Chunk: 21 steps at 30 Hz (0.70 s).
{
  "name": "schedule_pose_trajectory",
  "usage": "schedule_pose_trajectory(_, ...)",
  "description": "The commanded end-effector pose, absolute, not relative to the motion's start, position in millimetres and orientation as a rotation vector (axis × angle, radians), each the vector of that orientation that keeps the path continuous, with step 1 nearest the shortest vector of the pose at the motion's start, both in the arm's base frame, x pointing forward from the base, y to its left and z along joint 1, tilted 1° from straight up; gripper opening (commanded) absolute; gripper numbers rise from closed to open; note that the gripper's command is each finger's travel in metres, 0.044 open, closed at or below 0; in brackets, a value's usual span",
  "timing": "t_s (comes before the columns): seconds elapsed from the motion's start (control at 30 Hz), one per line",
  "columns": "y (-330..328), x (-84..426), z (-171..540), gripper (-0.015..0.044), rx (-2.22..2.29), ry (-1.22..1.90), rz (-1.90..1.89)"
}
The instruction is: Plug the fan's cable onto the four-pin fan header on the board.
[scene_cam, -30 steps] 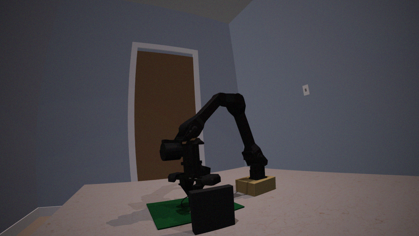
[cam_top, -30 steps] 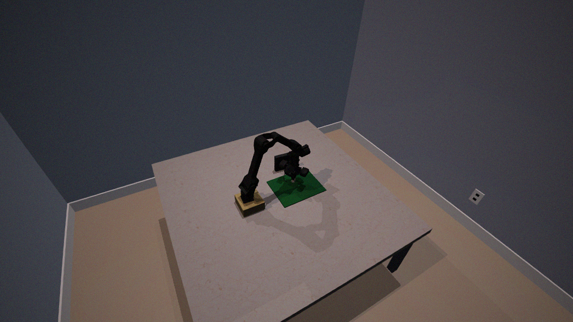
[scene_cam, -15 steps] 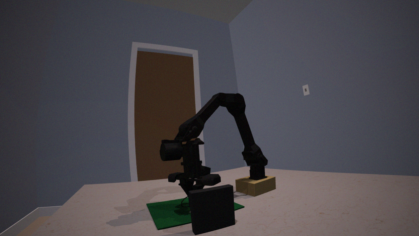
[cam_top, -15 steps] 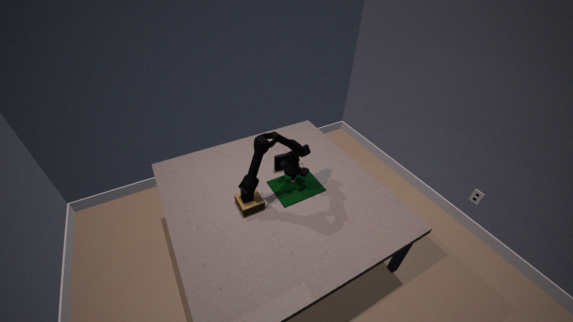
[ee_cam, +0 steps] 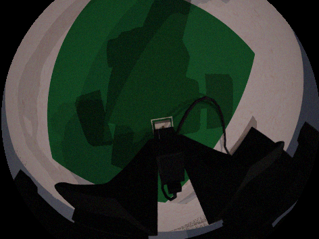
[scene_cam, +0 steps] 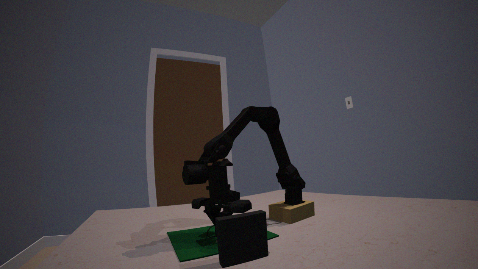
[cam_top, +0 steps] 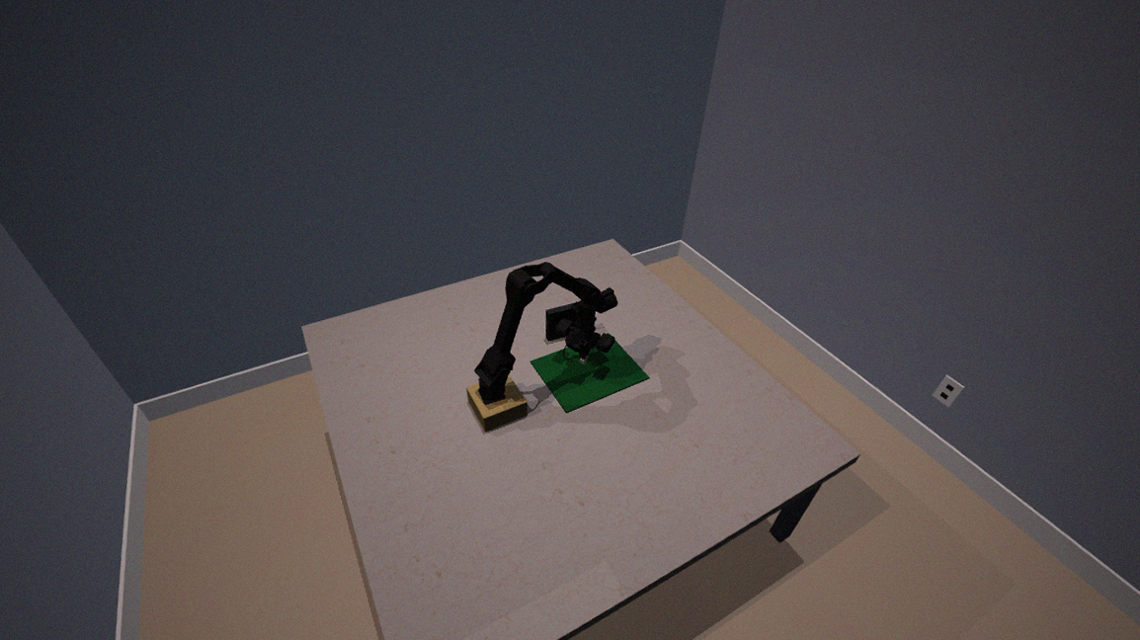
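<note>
The green board (cam_top: pixel 578 394) (scene_cam: pixel 187 251) (ee_cam: pixel 233 55) lies flat on the table. My gripper (cam_top: pixel 583 355) (ee_cam: pixel 165 141) points down over its middle and is shut on the dark plug (ee_cam: pixel 171 167), which shows between the fingers in the wrist view. The pale-rimmed header (ee_cam: pixel 162 118) shows just past the fingertips, its near part covered by them. I cannot tell how far the plug is in the header. The thin black cable (ee_cam: pixel 205 98) arches from beside the fingertips toward the black square fan (cam_top: pixel 554 321) (scene_cam: pixel 242 239). In the exterior view the fan hides the fingertips.
The fan stands upright beside the board's edge, close to my gripper. My arm rises from a wooden base block (cam_top: pixel 504 411) (scene_cam: pixel 290 213) on the pale table (cam_top: pixel 513 504) (scene_cam: pixel 367 234). Shadows of the arm darken the board.
</note>
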State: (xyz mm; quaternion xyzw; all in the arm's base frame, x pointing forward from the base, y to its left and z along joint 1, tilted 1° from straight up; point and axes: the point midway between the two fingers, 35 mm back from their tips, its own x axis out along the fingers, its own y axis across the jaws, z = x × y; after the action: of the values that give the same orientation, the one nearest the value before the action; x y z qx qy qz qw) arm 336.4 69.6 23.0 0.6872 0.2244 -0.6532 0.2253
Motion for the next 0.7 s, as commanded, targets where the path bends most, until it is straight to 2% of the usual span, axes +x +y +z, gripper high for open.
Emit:
schedule_pose_trajectory(0.0, 69.3, 335.5, 18.8, 0.0000, 1.895, 0.614, -1.809)
schedule_pose_trajectory(0.67, 69.4, 335.8, 11.3, 0.0000, 1.895, 0.614, -1.809)
